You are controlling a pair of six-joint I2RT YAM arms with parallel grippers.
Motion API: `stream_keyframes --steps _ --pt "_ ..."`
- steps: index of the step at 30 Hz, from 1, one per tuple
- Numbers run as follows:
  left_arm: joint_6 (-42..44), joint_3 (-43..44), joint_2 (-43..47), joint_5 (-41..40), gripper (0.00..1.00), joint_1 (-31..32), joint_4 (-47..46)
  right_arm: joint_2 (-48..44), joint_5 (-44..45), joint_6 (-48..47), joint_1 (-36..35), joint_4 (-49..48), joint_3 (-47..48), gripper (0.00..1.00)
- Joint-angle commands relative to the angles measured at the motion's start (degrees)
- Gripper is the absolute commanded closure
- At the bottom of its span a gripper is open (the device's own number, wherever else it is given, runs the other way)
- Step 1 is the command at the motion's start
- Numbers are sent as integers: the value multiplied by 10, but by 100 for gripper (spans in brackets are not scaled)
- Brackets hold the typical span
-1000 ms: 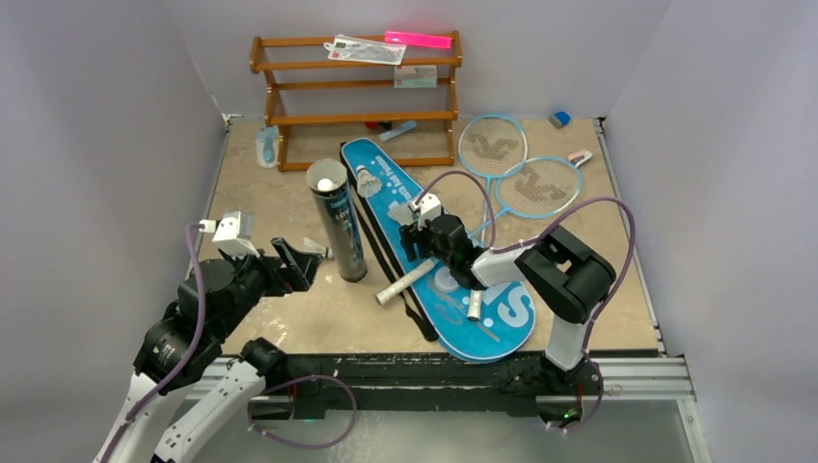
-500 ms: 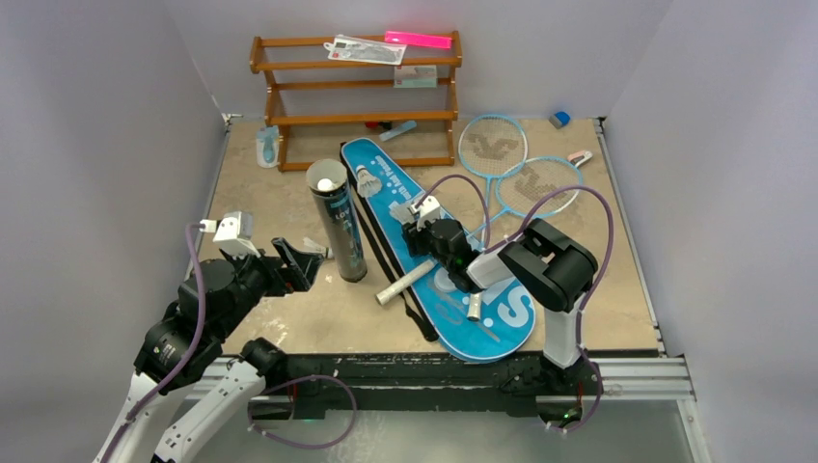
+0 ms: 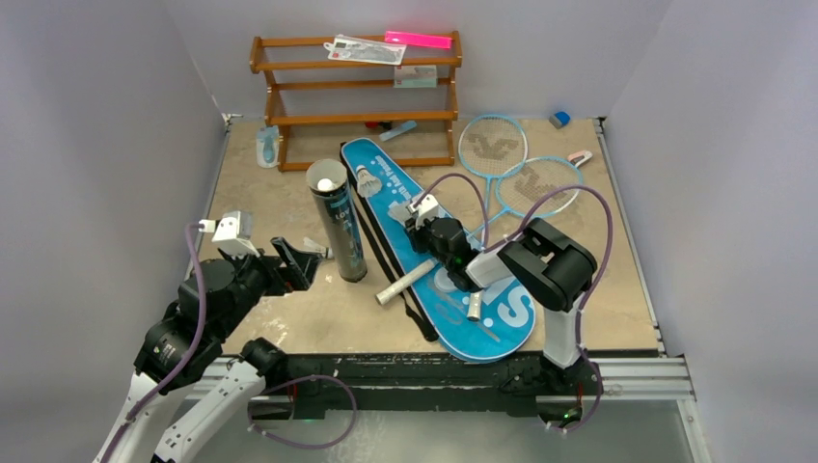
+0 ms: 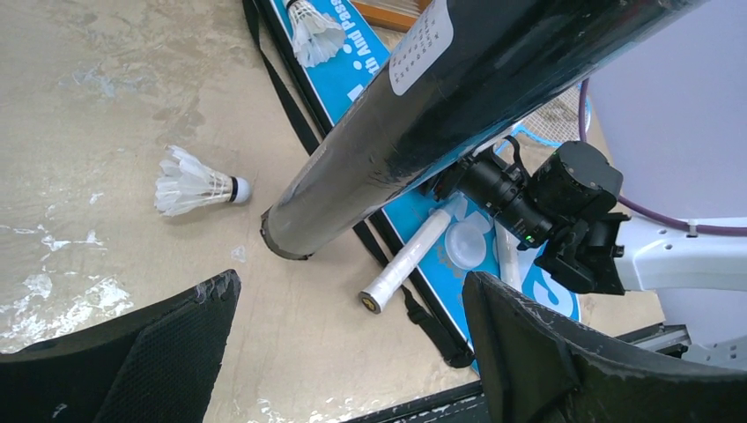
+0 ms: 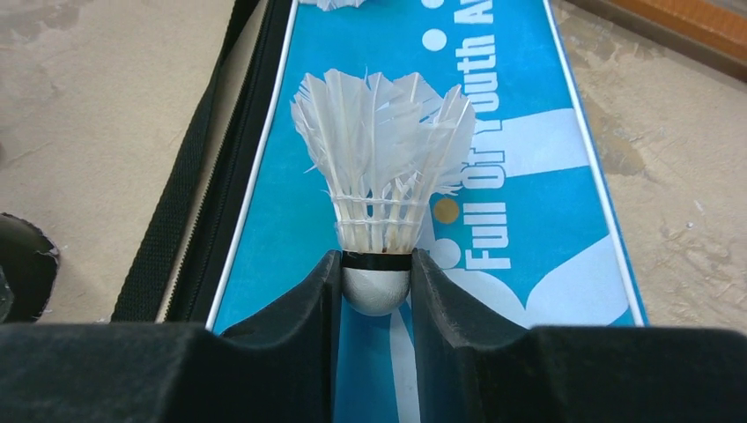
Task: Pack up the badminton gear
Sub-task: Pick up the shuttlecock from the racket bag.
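Pinching the cork of a shuttlecock (image 5: 383,159) on the blue bag (image 5: 291,220), the right end effector (image 5: 376,264) seems set to carry it to the black tube (image 3: 338,222), beside which the left end effector (image 4: 351,295) hovers open.

The table (image 3: 275,198) I am bolted to is a worn tan board; a wooden rack (image 3: 357,118) stands at its far edge, with a small pale-blue thing (image 3: 267,147) just left of it. Near the middle a black tube (image 3: 340,227) stands upright, a loose shuttlecock (image 3: 316,248) lies by its foot, and a blue bag (image 3: 506,323) lies slantwise just right of the tube, running from the rack toward my near edge. Two rackets (image 3: 492,145) rest their heads on the board at the far right, with a blue bit (image 3: 559,119) in the corner and a pink bit (image 3: 580,156) near the right edge.
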State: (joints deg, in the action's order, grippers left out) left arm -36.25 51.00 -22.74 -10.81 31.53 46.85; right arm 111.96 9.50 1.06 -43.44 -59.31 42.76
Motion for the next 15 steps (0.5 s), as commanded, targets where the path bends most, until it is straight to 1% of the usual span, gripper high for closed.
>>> stream_keyframes --steps 1,3,5,6,8,10,13,15 --pt "25 3 -2 -6 6 1 -29 -73 3 4 -2 -9 -12 71" --pt "43 -13 0 2 5 1 -57 -120 -4 31 -2 34 -16 72" --pt "78 -28 -3 15 5 1 -86 -168 -5 65 -2 98 -13 71" --pt "107 -30 -7 23 5 1 -97 -197 2 84 -2 150 -4 72" --pt "155 -32 -12 27 5 1 -114 -231 13 113 -1 251 22 77" --pt "186 -35 -13 19 4 1 -132 -261 14 141 -1 347 46 78" --pt "234 -43 -11 36 2 1 -147 -308 -1 145 -1 417 50 78" --pt "277 -56 -8 86 1 1 -152 -345 -14 140 -1 441 46 78"
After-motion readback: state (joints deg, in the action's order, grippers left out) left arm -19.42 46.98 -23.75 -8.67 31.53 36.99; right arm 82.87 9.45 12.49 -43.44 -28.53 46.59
